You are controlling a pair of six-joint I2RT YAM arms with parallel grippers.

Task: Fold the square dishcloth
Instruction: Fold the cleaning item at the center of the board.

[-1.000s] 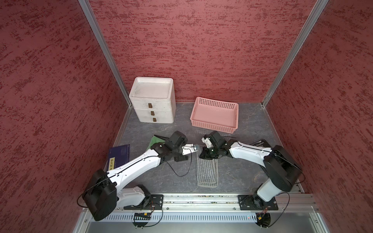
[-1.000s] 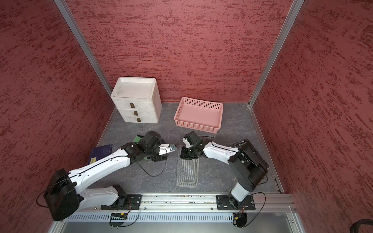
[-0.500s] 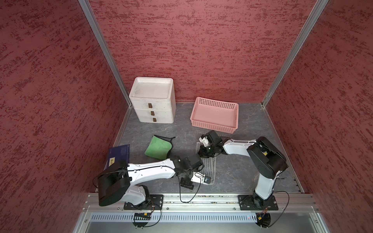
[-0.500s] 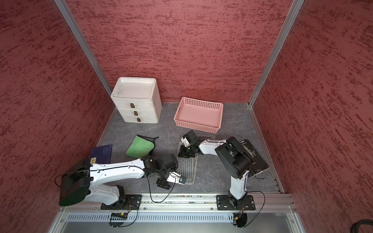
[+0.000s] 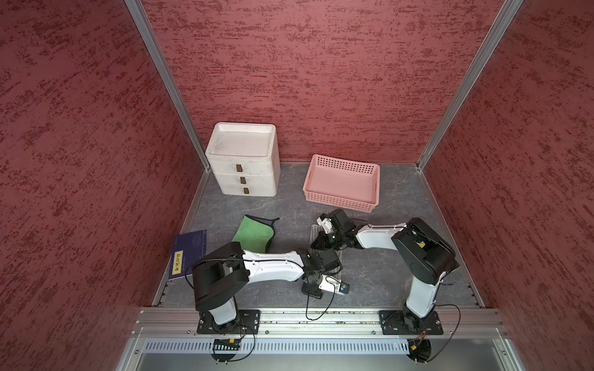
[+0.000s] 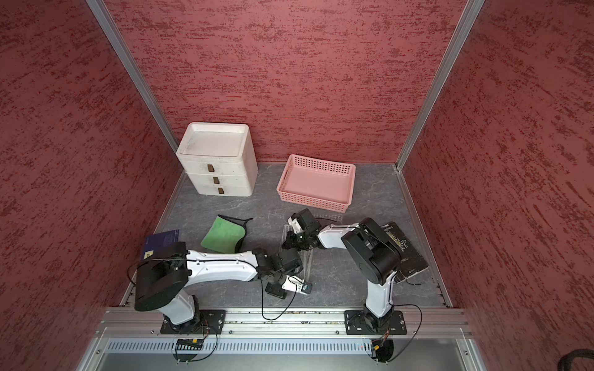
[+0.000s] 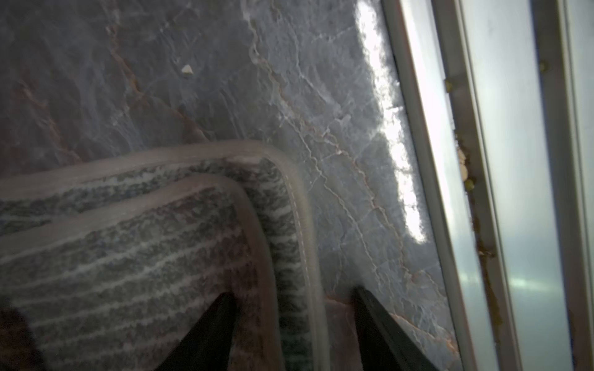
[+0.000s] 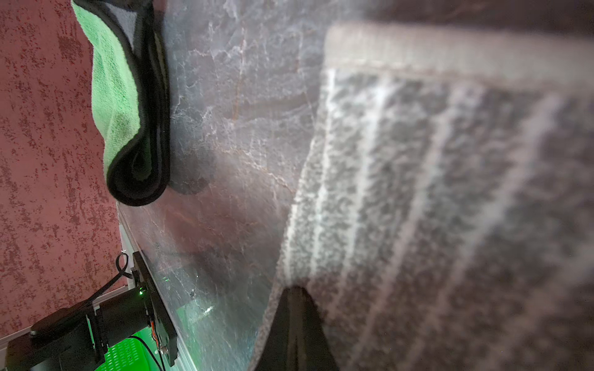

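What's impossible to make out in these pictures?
- Striped dishcloth: in both top views, the left arm and right arm cover most of it.
- Black book: in a top view, the right arm hides part of its title.
- Right gripper: right wrist view too blurred to tell whether it pinches or just presses the dishcloth.
- Blue book: yellow label too small to read.

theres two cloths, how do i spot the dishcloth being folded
On the grey table, find the pink basket at the back. In front of it, mid-table, lies the dishcloth: grey with pale stripes, unlike the green cloth nearby.
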